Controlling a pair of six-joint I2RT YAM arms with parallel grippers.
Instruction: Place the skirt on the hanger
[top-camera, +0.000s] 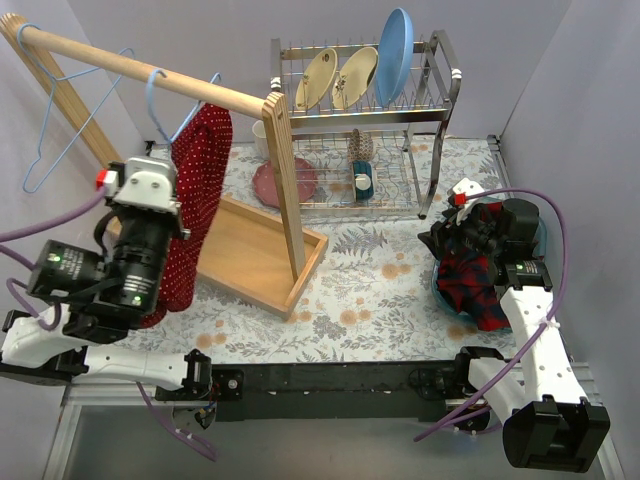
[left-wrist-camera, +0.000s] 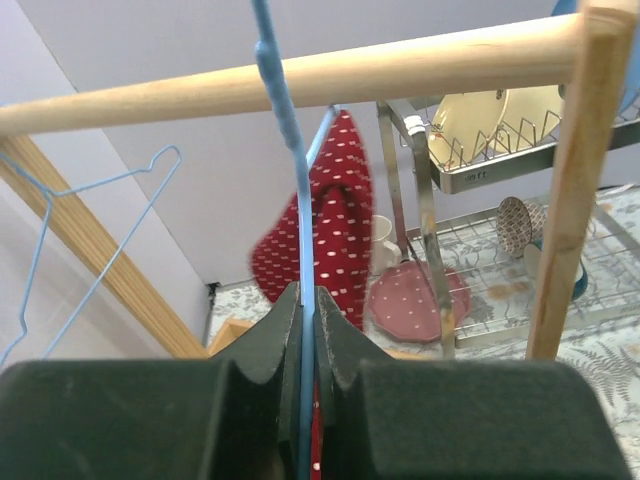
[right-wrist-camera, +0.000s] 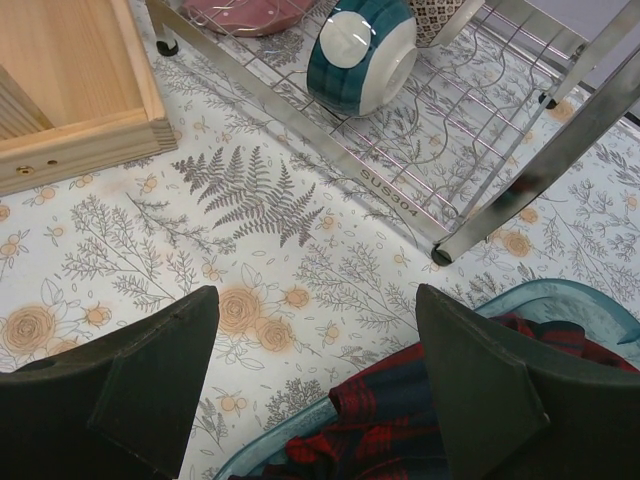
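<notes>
The skirt (top-camera: 196, 190), red with tiny white dots, hangs draped on a blue wire hanger (left-wrist-camera: 290, 140). The hanger's hook sits over the wooden rail (top-camera: 150, 78). In the left wrist view the skirt (left-wrist-camera: 335, 220) hangs just behind the rail (left-wrist-camera: 420, 60). My left gripper (left-wrist-camera: 307, 300) is shut on the hanger's wire below the hook, and from above it (top-camera: 160, 158) stands right beside the skirt's left edge. My right gripper (right-wrist-camera: 315, 310) is open with nothing between its fingers. It hovers over the rim of a blue basin, far right of the rail (top-camera: 447, 232).
A plaid shirt (top-camera: 478, 275) lies in the blue basin (right-wrist-camera: 560, 298). A second blue hanger (top-camera: 50, 130) hangs at the rail's left end. The rail's post stands in a wooden tray (top-camera: 255, 250). A metal dish rack (top-camera: 430, 120) with plates and a teal bowl (right-wrist-camera: 360, 50) stands behind.
</notes>
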